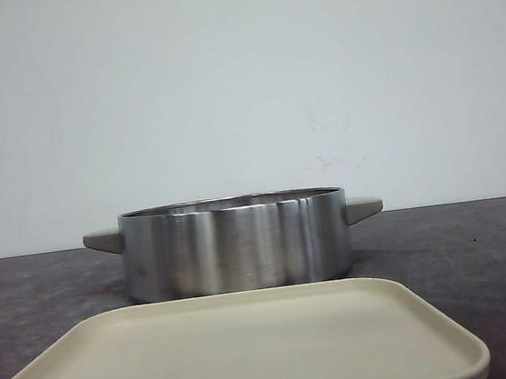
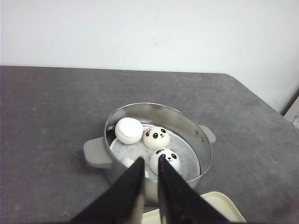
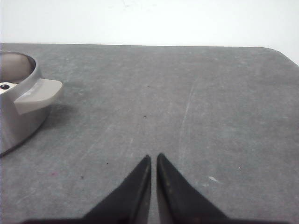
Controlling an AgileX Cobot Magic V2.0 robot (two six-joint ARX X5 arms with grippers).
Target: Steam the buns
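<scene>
Buns in pot, beyond left fingers.

A: What stands on the table?
B: A round steel pot, shallow and brushed, with a grey handle on each side. It sits well back from the table's near edge, towards the middle.
A: Anything in front of it?
B: A cream tray, square with rounded corners, at the near edge. Its far rim lies just beside the pot's base.
A: And behind?
B: A plain white wall.
</scene>
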